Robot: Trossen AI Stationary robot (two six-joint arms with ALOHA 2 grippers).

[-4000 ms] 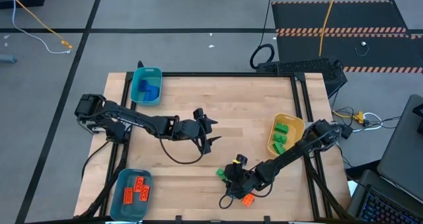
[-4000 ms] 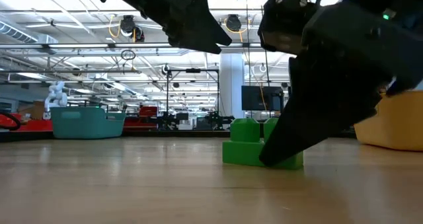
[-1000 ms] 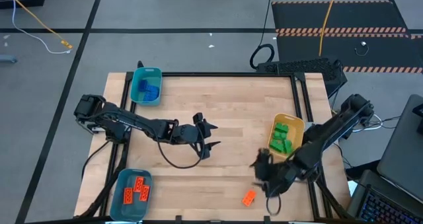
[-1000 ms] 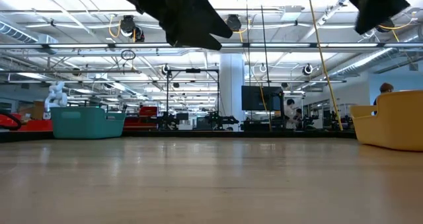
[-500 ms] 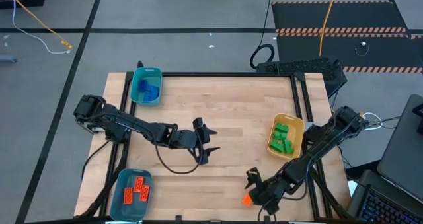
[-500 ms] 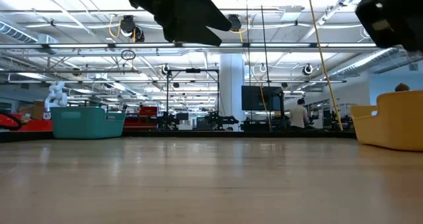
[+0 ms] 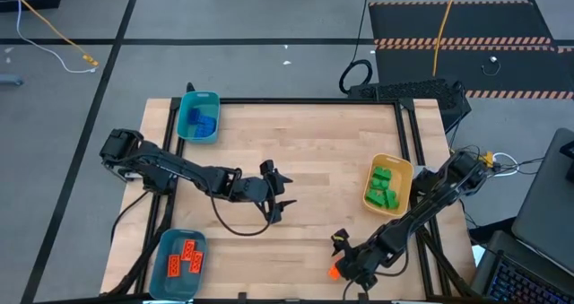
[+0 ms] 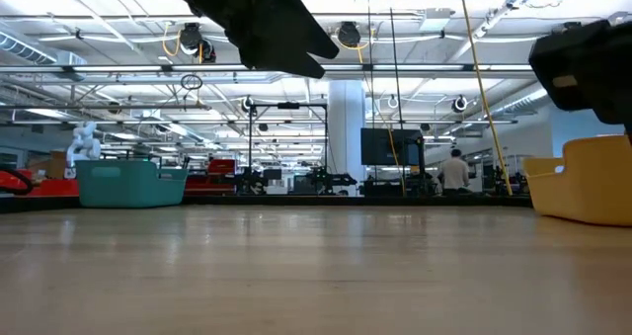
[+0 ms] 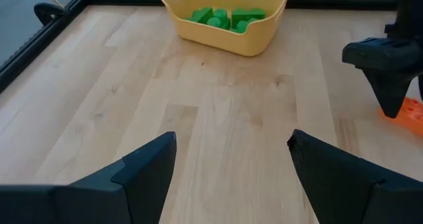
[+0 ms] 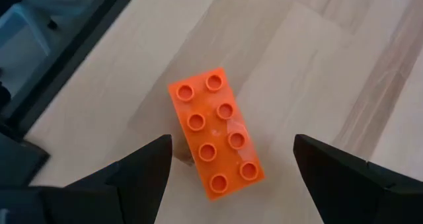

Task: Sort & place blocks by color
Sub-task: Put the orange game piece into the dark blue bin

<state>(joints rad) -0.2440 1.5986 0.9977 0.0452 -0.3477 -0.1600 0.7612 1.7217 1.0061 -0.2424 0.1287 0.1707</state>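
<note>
One orange block (image 10: 215,133) lies flat, studs up, on the table near its near edge, right of the middle (image 7: 334,271). My right gripper (image 10: 232,139) hovers over it, open, with one finger on either side of the block and apart from it (image 7: 342,256). My left gripper (image 7: 277,191) hangs open above the middle of the table and holds nothing (image 9: 232,137). Other blocks lie sorted in three bins: blue (image 7: 201,121), orange (image 7: 186,257) and green (image 7: 383,185).
A teal bin (image 7: 186,107) stands at the far left corner and a second teal bin (image 7: 167,239) at the near left corner. The yellow bin (image 7: 401,166) stands at the right edge. Bare wood lies between the two grippers. People move in the room beyond the table.
My right gripper has swung from beside the yellow bin toward the table's near edge and a little left, coming down over the orange block. Before that, it picked up a green block and let it go in the yellow bin. The orange block has not moved.
</note>
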